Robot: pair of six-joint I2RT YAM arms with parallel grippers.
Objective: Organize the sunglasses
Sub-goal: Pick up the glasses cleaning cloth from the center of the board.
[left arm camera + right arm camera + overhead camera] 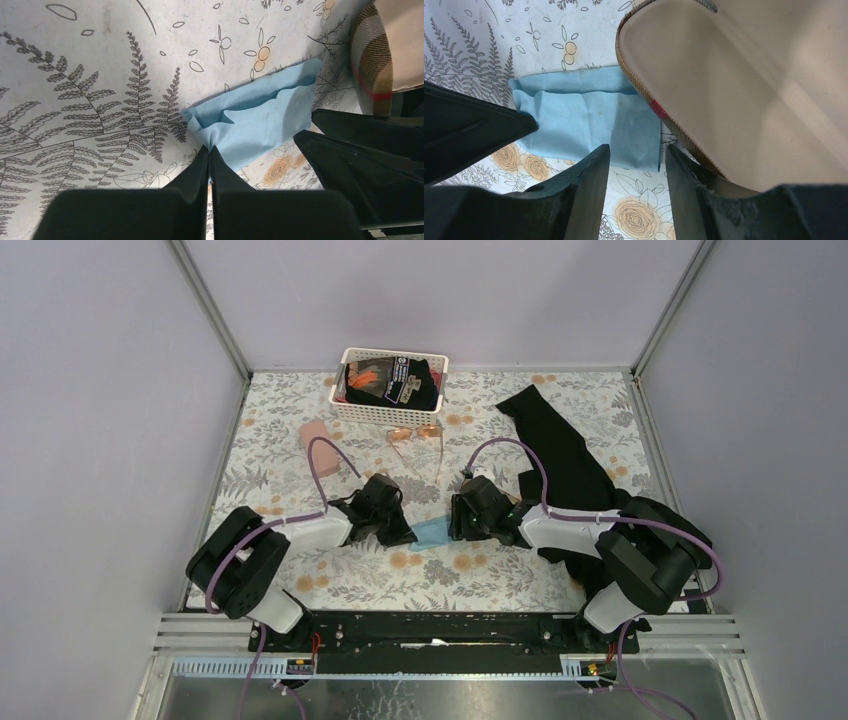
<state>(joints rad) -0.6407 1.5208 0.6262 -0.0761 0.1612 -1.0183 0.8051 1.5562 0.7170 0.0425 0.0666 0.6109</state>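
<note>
Showed a left arm (255,565) and a right arm (635,560) of chunky black joint housings and white link shells. Trailed a looping purple cable (322,455) off each forearm. Ended in a matte black left claw (210,148) and right claw (638,150), fingers tapered like wedges, edges faintly scuffed. Shared a black base rail (430,632).

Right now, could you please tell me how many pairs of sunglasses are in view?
1. The wire-framed sunglasses with orange lenses lie on the table, just in front of the white basket. Another pair may be hidden among the basket's dark contents.
</note>
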